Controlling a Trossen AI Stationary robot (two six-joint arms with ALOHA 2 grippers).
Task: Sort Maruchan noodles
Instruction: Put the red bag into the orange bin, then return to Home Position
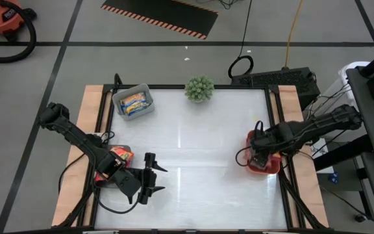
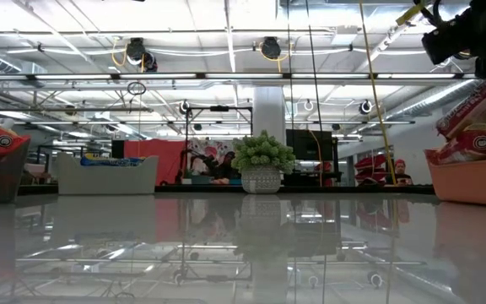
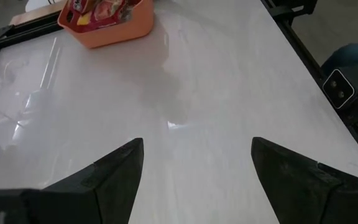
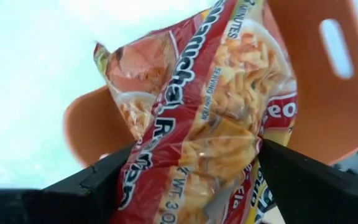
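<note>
The counter [image 1: 193, 156] lay bare across its whole white middle in the high view; no loose packet showed anywhere on it, but the sorting was still under way.

The left arm waited at the near left corner, its left gripper [image 1: 153, 177] hovering over bare surface with the fingers spread apart and nothing between them.

Three bins held the Maruchan noodles. The orange bin [image 1: 265, 162] at the right edge carried red-and-white packets [image 4: 191, 130], heaped above its rim in the low view. The grey bin [image 1: 134, 102] at the far left held yellow-orange packets with blue [image 1: 134, 101]. A third bin sat at the near left edge, mostly hidden by the left arm, with red packets [image 1: 121, 155] showing in it.

The right gripper [image 1: 260, 156] hung directly over the orange bin, fingers wide apart on either side of the topmost red packet. That packet seemed to rest on the pile, not yet pinched, though contact could not be ruled out.

The potted plant [image 1: 199, 88] stood at the far edge, apart from everything.
</note>
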